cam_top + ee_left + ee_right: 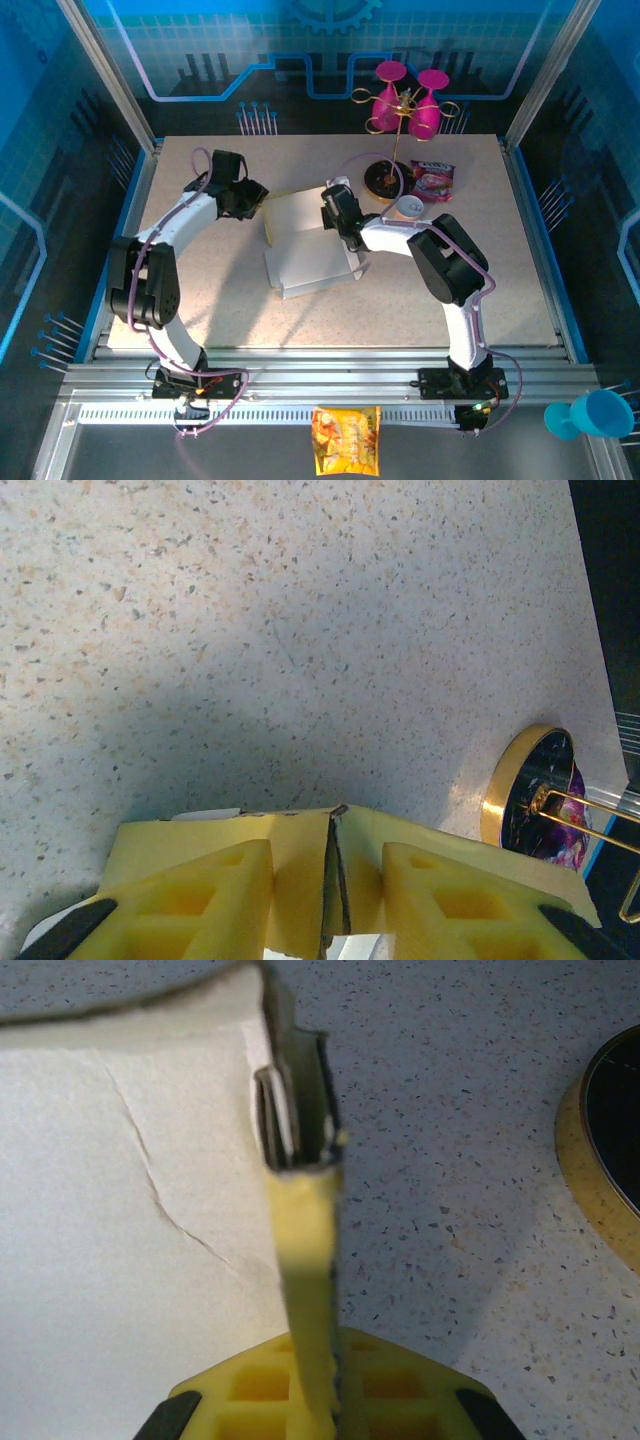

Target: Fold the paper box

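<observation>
The paper box (305, 255) lies mid-table, golden-yellow outside and white inside, partly folded with its far flap raised. At its far left corner is my left gripper (252, 200). In the left wrist view that gripper (328, 880) is open, its yellow fingers (200, 900) standing apart on either side of the box's corner seam (295, 860). My right gripper (340, 222) is at the box's right side. In the right wrist view it (330, 1350) is shut on the box's upright yellow side wall (300, 1220), seen edge-on, with the creased white inside (120, 1210) to the left.
A gold rack of pink goblets (405, 100) stands at the back on a dark gold-rimmed base (381, 178) (530, 795) (600, 1160). A pink snack packet (433, 180) and a small can with a pale top lie beside it. An orange-yellow snack bag (346, 440) sits on the front rail.
</observation>
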